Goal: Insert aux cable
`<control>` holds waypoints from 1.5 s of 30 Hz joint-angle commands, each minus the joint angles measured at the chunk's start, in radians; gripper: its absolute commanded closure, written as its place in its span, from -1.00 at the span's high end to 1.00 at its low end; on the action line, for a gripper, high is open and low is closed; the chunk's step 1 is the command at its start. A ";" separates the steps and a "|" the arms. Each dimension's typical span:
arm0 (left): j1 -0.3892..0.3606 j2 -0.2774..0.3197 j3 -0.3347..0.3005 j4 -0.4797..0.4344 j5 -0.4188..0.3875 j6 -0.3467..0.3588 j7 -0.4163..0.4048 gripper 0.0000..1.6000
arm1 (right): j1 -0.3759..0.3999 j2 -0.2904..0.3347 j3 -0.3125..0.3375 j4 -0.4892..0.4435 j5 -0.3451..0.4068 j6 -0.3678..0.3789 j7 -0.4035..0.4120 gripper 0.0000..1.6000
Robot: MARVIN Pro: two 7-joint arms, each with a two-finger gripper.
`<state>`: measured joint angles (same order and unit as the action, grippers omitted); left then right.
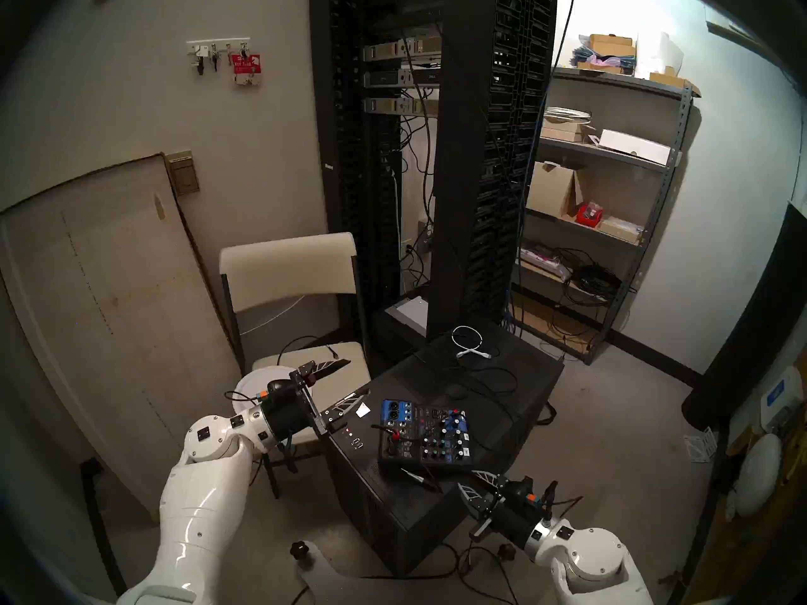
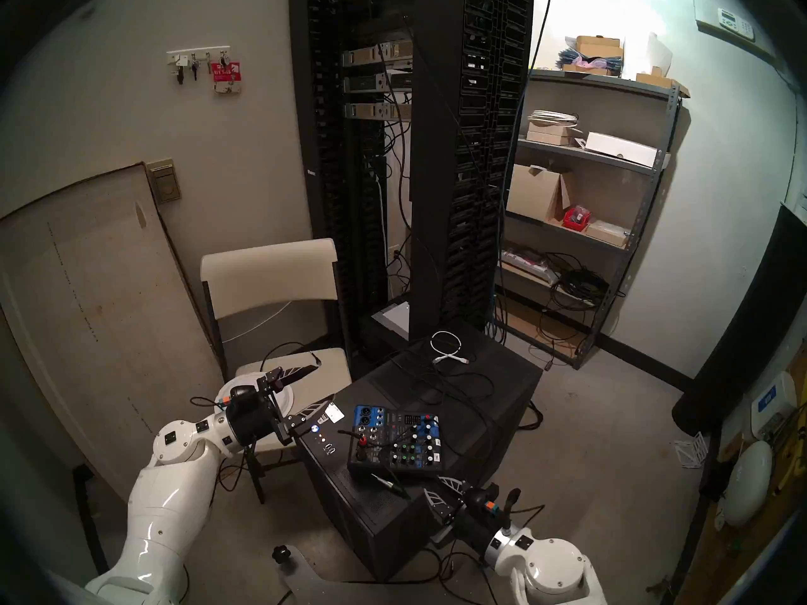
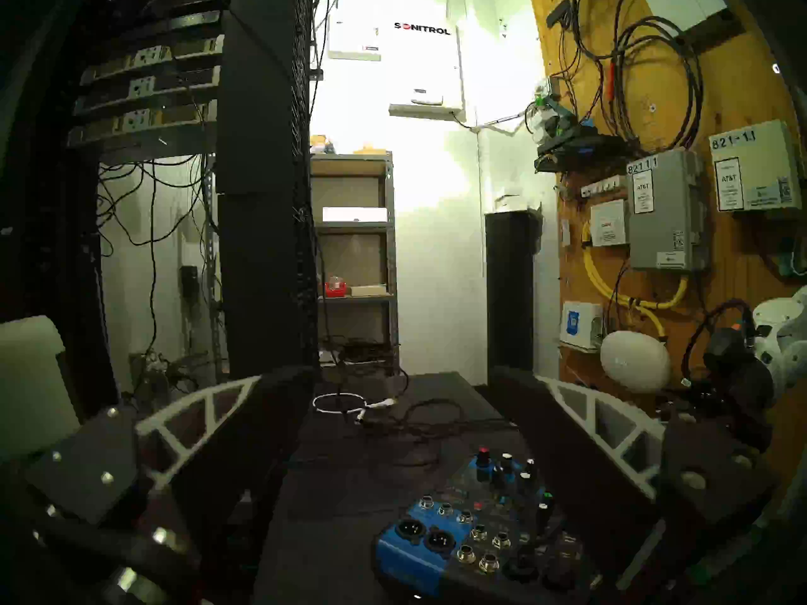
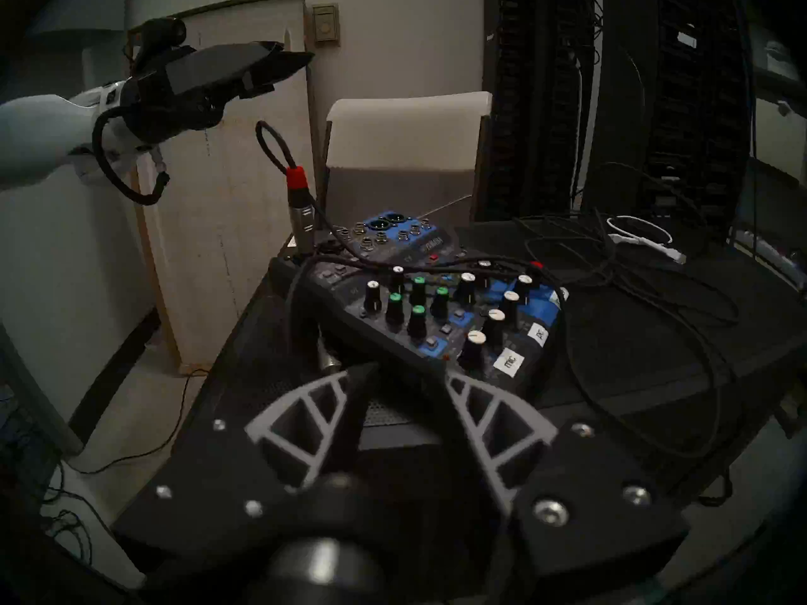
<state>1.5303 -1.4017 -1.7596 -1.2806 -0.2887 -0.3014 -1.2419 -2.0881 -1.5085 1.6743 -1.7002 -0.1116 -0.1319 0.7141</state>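
Cluttered server-room setting; on the black cabinet surface (image 1: 515, 394) the aux cable (image 1: 418, 479) plug is seen lying before the mixer (image 1: 425, 436), long axis running toward the nearer right gripper (image 1: 474, 486), fingers released, empty. Left gripper (image 1: 338, 386) is spread, well apart.

Left pincer (image 3: 401, 416) wide open, fingers (image 3: 209, 420) spread at bottom corners, nothing btwn them. Below: black surface (image 3: 314, 525) w/ blue-and-black audio mixer (image 3: 476, 530) at lower right, knobs & jack sockets visible, two XLR sockets on blue part. Farther back on surface: white coiled cable (image 3: 345, 405), thin black cables (image 3: 436, 420) looping beside it. Bkgd: dark server rack (image 3: 262, 176) left, metal shelf (image 3: 356, 250) center, plywood board (image 3: 655, 241) w/ boxes & wiring right. Other arm's pincer (image 3: 738, 372) at far right edge.
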 commanded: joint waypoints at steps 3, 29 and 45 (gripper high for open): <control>0.001 -0.013 -0.020 -0.088 -0.024 0.015 0.016 1.00 | 0.022 0.003 -0.019 0.011 -0.003 0.014 0.017 -0.09; 0.012 -0.009 -0.058 -0.117 -0.016 0.011 0.033 1.00 | 0.082 0.019 -0.022 0.073 -0.028 0.045 0.037 0.00; 0.014 -0.012 -0.063 -0.128 -0.011 0.015 0.031 1.00 | 0.004 0.027 -0.020 0.000 -0.016 0.068 0.087 0.69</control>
<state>1.5475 -1.4131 -1.8251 -1.3852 -0.2975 -0.2915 -1.2091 -2.0652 -1.4752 1.6644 -1.6587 -0.1423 -0.0524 0.7847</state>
